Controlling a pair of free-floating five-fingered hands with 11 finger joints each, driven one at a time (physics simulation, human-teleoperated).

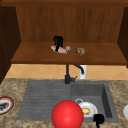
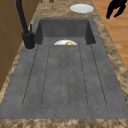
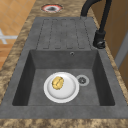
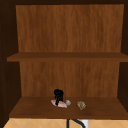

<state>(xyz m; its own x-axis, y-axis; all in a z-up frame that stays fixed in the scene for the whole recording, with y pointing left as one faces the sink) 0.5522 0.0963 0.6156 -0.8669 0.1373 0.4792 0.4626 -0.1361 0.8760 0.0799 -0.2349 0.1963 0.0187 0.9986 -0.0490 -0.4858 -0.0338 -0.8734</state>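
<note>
- The left robot hand [image 1: 58, 41] is on the lower shelf [image 1: 35, 55] of the cabinet, fingers curled down onto a pink object [image 1: 60, 49] (a small grey ball [image 1: 68, 48] sits just beside).
- The right robot hand [image 1: 99, 119] hangs at the sink's [image 1: 47, 100] front edge; its grip cannot be told.

Body: two free-floating hands, no arms, no torso behind either.

Left hand [image 1: 58, 41]: uniform matte black, human-like form, slender separate fingers running out from a compact palm. No markings, seams, screws or cables discernible. Same hand in the upper view [image 4: 58, 95]: flat black silhouette, rounded at the top, narrowing towards the fingers.

Right hand [image 1: 99, 119]: same plain black, seen as a rounded blocky mass. In the left side view [image 2: 115, 7]: black, thin tapering fingers, no surface detail visible.
</note>
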